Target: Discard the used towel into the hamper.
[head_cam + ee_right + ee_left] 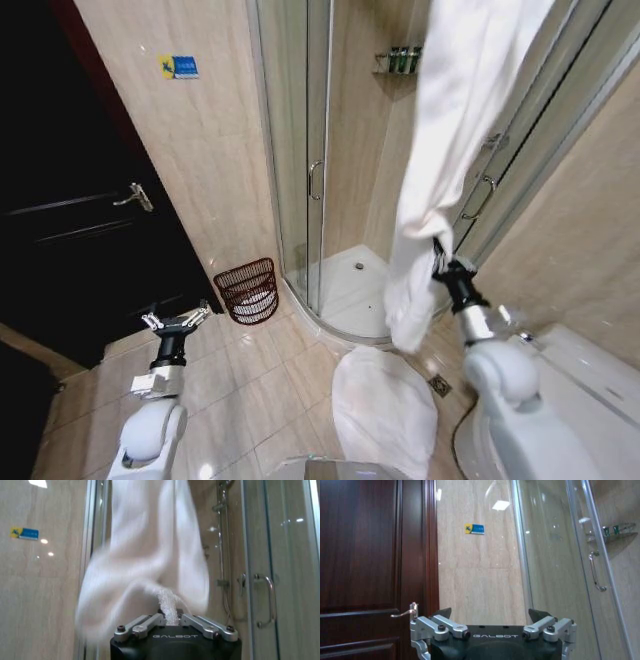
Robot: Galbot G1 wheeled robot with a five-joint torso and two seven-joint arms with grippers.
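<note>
— beige tile walls (215, 150) and a pale tiled floor (250, 385) surround you, with a dark wooden door (70, 230) to your left and a glass shower enclosure (300, 150) ahead. where's your towel?

— your right gripper (440, 258) has its jaws pinched together on the white towel (455, 130); the cloth hangs long axis vertical, running up out of the head view with its lower end drooping beside the gripper, in front of the shower's glass. the right wrist view adds the fold squeezed between the fingers (150, 620).

— and the hamper?

— the hamper (248, 290) stands upright on the floor against the wall, just beside the shower's edge — mouth up, well apart from the towel. your left gripper (176, 322) hovers low near the door, jaws spread wide; its wrist view faces the door and a blue wall sign (474, 528).
</note>
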